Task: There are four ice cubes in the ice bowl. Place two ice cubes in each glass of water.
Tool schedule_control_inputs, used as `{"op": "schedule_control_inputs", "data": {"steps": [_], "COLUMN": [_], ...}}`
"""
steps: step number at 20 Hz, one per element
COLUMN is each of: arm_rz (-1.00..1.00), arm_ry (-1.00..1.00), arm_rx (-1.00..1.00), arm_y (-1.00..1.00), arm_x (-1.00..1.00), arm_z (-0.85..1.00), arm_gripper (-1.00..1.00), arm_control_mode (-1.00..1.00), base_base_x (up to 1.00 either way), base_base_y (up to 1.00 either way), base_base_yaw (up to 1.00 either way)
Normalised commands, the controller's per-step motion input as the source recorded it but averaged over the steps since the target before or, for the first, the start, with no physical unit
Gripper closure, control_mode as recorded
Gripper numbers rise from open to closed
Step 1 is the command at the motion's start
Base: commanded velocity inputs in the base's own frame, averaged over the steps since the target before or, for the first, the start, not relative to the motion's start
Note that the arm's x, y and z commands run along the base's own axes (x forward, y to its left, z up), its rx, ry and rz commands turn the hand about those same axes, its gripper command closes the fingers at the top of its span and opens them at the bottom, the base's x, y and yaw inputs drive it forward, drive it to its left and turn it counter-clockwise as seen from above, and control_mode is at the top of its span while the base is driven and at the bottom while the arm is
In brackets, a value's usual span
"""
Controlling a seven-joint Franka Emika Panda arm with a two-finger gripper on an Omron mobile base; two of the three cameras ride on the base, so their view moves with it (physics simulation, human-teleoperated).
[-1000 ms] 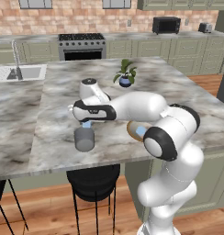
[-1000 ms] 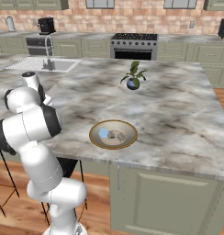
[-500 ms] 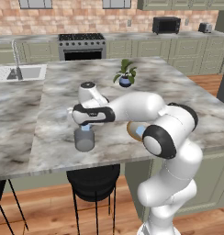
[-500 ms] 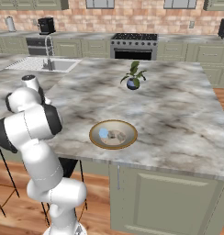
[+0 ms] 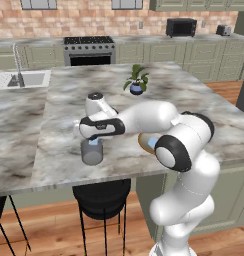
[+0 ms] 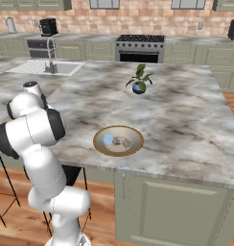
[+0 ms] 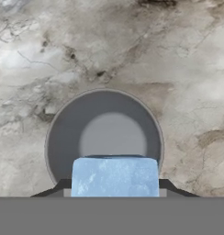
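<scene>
The counter [image 5: 59,100] is finished in veined grey-brown marble with a soft sheen. The glass [image 7: 103,137] is seen as smooth, grey and translucent. The ice cube [image 7: 114,176] looks pale blue, frosted and translucent. The bowl [image 6: 118,141] appears glazed, tan with a golden-brown rim.

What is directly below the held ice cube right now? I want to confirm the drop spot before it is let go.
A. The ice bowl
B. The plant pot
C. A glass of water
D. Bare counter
C: in the hand view the ice cube sits over the round mouth of the glass of water, on the marble counter.
</scene>
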Motion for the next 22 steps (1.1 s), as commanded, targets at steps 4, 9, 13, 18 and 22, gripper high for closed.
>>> {"op": "schedule_control_inputs", "data": {"steps": [4,9,13,18,22], "arm_rz": [-0.01,-0.01,-0.01,-0.01,0.00], "arm_ry": [0.00,0.00,0.00,0.00,0.00], "arm_rx": [0.00,0.00,0.00,0.00,0.00], "arm_y": [0.00,0.00,0.00,0.00,0.06], "arm_x": [0.01,0.03,0.12,0.11,0.09], "arm_z": [-0.14,-0.10,-0.01,0.00,-0.01], "arm_gripper": [1.00,1.00,1.00,1.00,-1.00], "arm_control_mode": [-1.00,-1.00,-1.00,-1.00,-1.00], "base_base_x": [0.00,0.00,0.00,0.00,0.00], "base_base_y": [0.00,0.00,0.00,0.00,0.00], "base_base_yaw": [0.00,0.00,0.00,0.00,0.00]}}
